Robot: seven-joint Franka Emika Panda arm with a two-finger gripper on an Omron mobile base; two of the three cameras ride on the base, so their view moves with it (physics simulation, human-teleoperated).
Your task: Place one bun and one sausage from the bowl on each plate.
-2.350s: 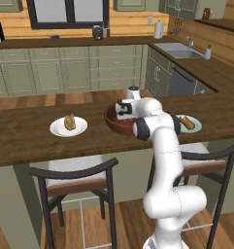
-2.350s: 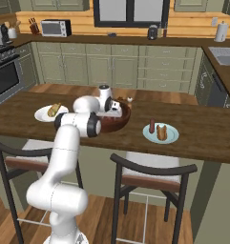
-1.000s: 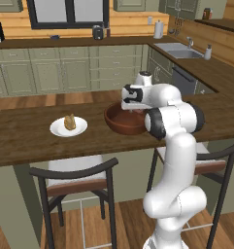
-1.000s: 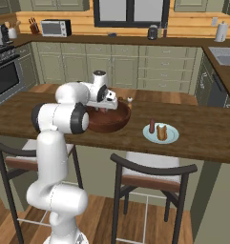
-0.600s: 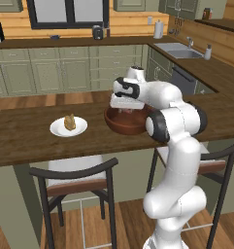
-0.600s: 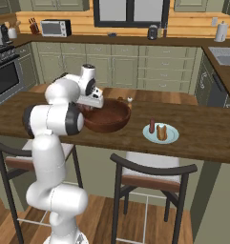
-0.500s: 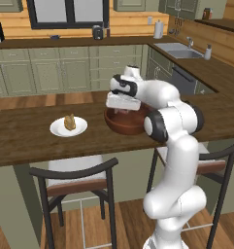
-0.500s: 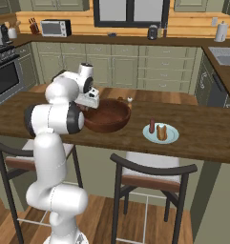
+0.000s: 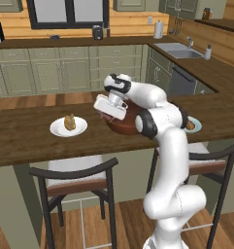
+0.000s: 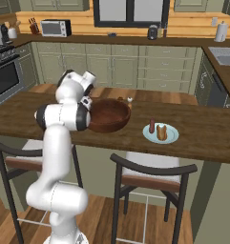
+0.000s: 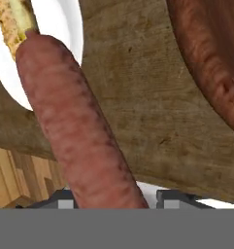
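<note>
We take the bowl (image 9: 125, 124) as our landmark: it sits on the wooden counter (image 9: 26, 138), roughly at its middle, dark and reddish-brown. In the hand view its curved wall (image 11: 210, 63) takes up the upper right corner.

Our gripper (image 9: 108, 115) hangs just above the counter at the left rim of the bowl, between the bowl and the white plate (image 9: 60, 130). In the hand view a sausage (image 11: 79, 131) rises from between the two dark finger tips (image 11: 174, 197), so we read the claw as pinching the sausage, with its far end reaching toward the white plate (image 11: 55, 29).

The white plate lies well to the left of the bowl and carries a bun (image 9: 69, 122); in the hand view a sliver of that bun (image 11: 14, 19) shows beside the sausage's tip.

To the right of the bowl, near it but apart, lies the plate with the blue-green rim (image 10: 170, 138). On it we see a bun (image 10: 161, 132) and a second sausage (image 10: 151, 126) side by side.

Just behind the bowl, at its far rim, stand two small shakers (image 10: 129, 100); we cannot tell more about them.
</note>
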